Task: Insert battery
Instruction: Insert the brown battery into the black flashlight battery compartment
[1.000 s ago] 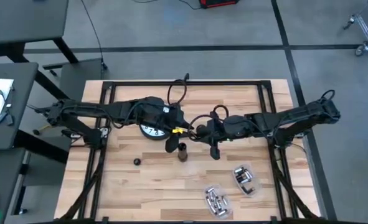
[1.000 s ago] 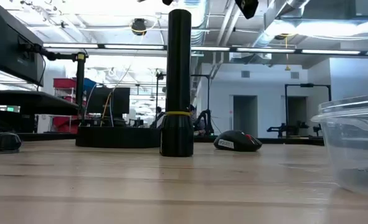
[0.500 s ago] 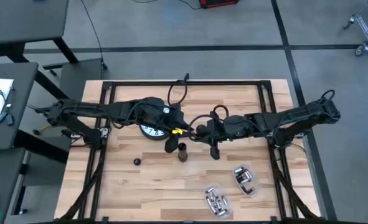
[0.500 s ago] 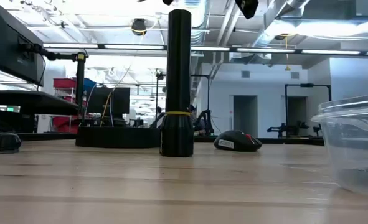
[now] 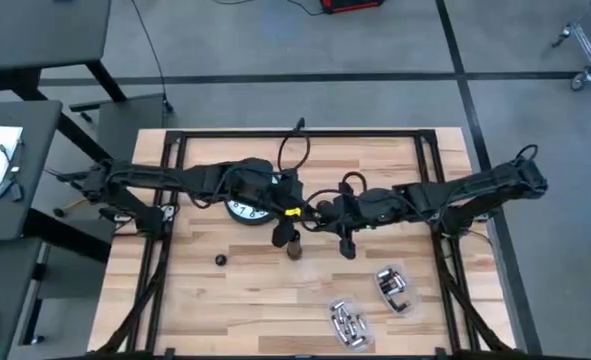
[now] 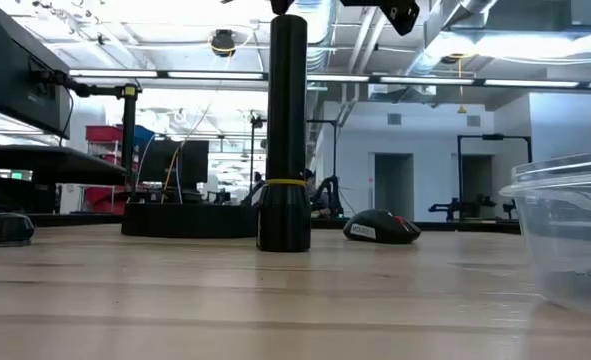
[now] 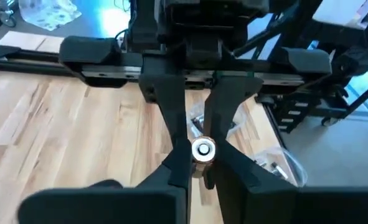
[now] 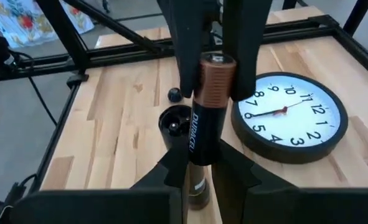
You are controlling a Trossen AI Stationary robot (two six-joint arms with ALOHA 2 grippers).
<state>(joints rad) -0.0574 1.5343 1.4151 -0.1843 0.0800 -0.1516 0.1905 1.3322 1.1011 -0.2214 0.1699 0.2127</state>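
The battery (image 8: 203, 118), a copper-topped cell with a black body, is pinched at its lower part by the right gripper (image 8: 202, 163), whose jaws are drawn in to the width of the cell and pressed against its sides. The upper part of the same battery is flanked by the left gripper (image 7: 202, 167), and its jaws are likewise closed to the cell's width, so the battery is held by both grippers at once, above the table (image 5: 205, 300) and clear of it. In the left wrist view the battery is seen end-on as a bright metal disc.

Just beside the held battery the flashlight (image 5: 294, 247) is stood upright on its wider head, with its open end turned upward and a yellow band shown near the base in the low view. The battery is not yet inside that opening.

A round wall clock (image 5: 245, 208) is laid flat on the table under the left arm, near the flashlight. A small black cap (image 5: 220, 260) is found apart on the wood, to the left arm's side of the flashlight. Two clear containers (image 5: 393, 288) (image 5: 347, 322) are set near the table's front edge, well apart from the grippers.
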